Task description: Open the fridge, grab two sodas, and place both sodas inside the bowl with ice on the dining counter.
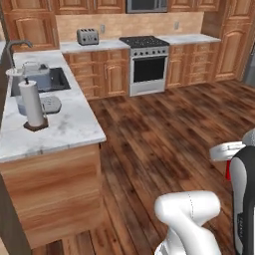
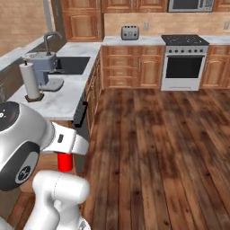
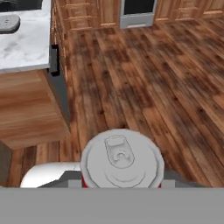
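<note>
The gripper (image 3: 120,183) is closed on the red can (image 3: 121,162), which it holds upright. In the hand view the silver top of the can with its pull tab sits at 6 o'clock, very close to the camera, and a thin red edge of the can's body shows just under the top. The finger tips themselves are hidden behind the can, so I cannot tell exactly how they touch its sides.

In the right base view the same can appears as a small red piece at 8 o'clock, hanging below the white arm and above the wooden floor (image 2: 157,143). In the left base view a narrow red strip of it is seen at 3 o'clock, beside the dark part of the arm.

The marble bench (image 1: 64,124) lies at 9 o'clock in the left base view. On it stand a paper towel roll (image 1: 33,103) on a dark base, and farther back a sink (image 1: 55,79) with a faucet (image 1: 17,46). At 12 o'clock, against the far wall, are a stove (image 1: 148,67) and a toaster (image 1: 87,36). The can is well apart from the bench, over the floor.
</note>
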Controlling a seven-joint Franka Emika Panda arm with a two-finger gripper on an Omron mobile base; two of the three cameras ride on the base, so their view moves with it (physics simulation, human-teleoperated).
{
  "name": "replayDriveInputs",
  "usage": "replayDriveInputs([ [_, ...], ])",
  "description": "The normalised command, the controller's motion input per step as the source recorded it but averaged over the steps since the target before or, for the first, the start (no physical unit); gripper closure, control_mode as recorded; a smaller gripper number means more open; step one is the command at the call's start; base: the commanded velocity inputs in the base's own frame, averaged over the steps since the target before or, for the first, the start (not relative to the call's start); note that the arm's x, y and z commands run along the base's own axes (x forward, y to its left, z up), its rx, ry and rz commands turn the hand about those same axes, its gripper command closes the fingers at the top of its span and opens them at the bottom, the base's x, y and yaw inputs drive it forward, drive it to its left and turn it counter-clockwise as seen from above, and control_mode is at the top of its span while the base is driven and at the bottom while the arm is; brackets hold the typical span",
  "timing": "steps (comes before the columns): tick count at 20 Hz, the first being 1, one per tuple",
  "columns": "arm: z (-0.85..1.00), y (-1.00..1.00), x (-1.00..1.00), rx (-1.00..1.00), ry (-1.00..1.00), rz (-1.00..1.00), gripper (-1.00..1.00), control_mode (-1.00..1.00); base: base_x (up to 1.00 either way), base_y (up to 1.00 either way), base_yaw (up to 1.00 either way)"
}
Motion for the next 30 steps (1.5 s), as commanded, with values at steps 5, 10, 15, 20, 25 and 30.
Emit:
replayDriveInputs([
  [5,0.00,0.00,0.00,0.00,0.00,0.00,1.00,1.00,-0.93,1.00,0.02],
  [10,0.00,0.00,0.00,0.00,0.00,0.00,1.00,1.00,-0.89,1.00,0.01],
  [15,0.00,0.00,0.00,0.00,0.00,0.00,1.00,1.00,-0.83,1.00,0.00],
  [20,0.00,0.00,0.00,0.00,0.00,0.00,1.00,1.00,-0.48,1.00,0.00],
  [25,0.00,0.00,0.00,0.00,0.00,0.00,1.00,1.00,-0.14,1.00,-0.05],
  [30,0.00,0.00,0.00,0.00,0.00,0.00,1.00,1.00,0.00,1.00,-0.12],
])
